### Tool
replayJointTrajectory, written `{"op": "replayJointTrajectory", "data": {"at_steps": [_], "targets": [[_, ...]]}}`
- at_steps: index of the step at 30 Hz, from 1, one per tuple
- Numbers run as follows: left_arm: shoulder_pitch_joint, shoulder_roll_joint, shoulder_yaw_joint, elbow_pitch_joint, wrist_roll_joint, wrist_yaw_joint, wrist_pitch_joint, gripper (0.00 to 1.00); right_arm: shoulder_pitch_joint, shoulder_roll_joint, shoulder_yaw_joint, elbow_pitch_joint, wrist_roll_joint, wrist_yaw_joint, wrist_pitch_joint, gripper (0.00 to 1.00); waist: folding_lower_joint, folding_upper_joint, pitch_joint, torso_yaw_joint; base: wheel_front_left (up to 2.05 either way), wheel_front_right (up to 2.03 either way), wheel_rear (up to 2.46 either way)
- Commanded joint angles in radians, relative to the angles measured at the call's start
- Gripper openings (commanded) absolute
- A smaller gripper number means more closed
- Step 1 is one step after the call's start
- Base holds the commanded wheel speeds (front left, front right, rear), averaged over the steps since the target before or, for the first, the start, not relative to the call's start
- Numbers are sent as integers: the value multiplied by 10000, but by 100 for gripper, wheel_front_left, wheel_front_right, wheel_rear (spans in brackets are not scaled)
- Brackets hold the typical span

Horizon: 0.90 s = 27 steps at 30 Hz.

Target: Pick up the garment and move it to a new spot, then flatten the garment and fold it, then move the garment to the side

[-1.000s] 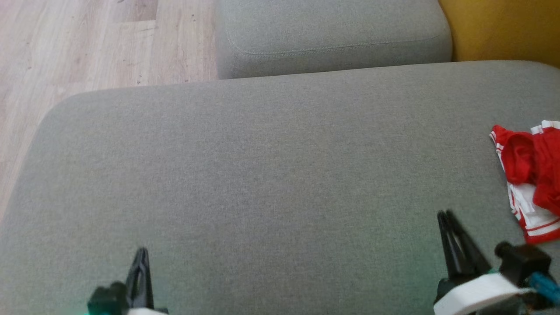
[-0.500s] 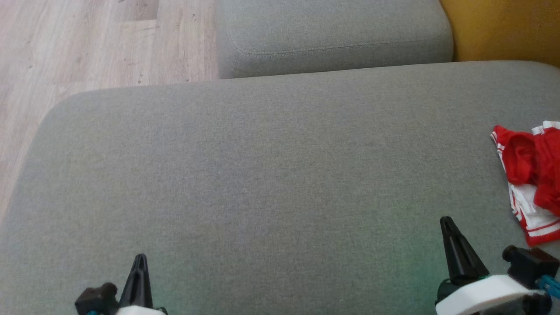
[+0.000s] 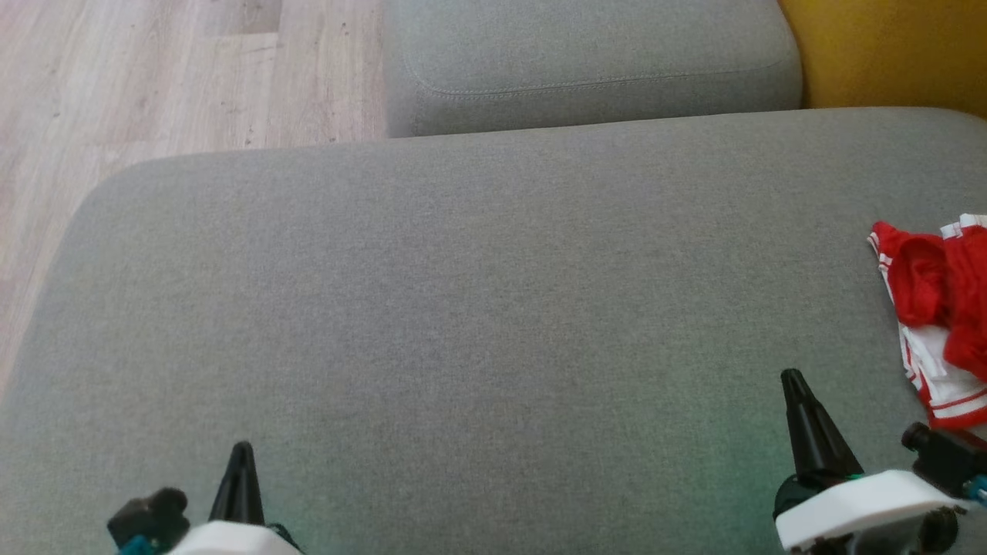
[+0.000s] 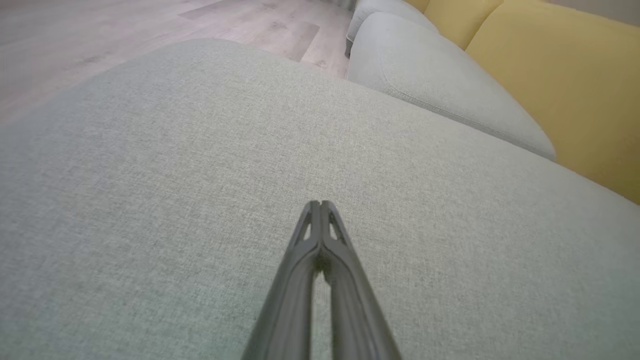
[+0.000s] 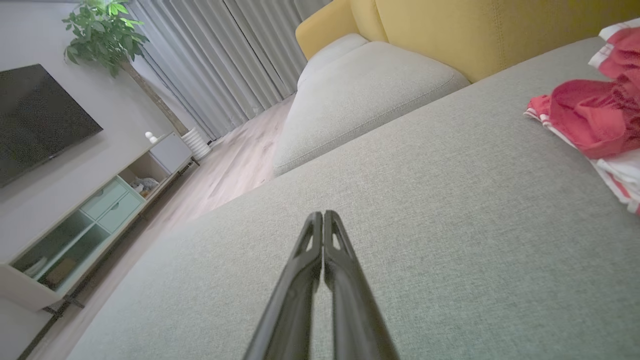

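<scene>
Task item: the red-and-white fabric garment with striped trim (image 3: 937, 316) lies bunched on the grey fabric sofa seat (image 3: 463, 270). It's at the far right of the head view, cut by the frame edge, so I can't tell its full extent. The visible part runs roughly near-to-far, with the white striped hem toward the robot and the red bulk beyond.

right end effector (image 3: 794, 381): fingers pressed together, nothing held, tips over bare seat. The garment sits to its right and slightly ahead, near but not touching. The right wrist view agrees: the garment is at the right edge, well off the finger line.

left end effector (image 3: 240, 451): also pinched closed and empty. It is well apart from the garment, with the whole seat between them. The left wrist view has plain grey fabric ahead.

Judgement:
- **Nearer arm:** the right arm, clearly. Any reach means swinging right and forward, with the jaws spread before contact.
- **Stage:** a garment at the seat's side fits either a heap waiting for pickup or a piece already set aside. It looks lumpy rather than neatly folded, but the cropping blocks a firm call.
</scene>
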Motion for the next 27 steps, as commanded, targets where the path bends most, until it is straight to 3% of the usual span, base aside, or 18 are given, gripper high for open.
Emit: {"op": "replayJointTrajectory", "data": {"at_steps": [1,27], "targets": [[-510,99,353,-213,-155,-84,-6,0,-448,-188,-30,-230,231,-12,-84,0,-1,0,0,1,0,0,0],[-924,-524,1486,-36,-2618,-1089,554,0,-1134,-282,-210,559,3411,-22,-65,0,-1,0,32,58,0,0,0]]}}
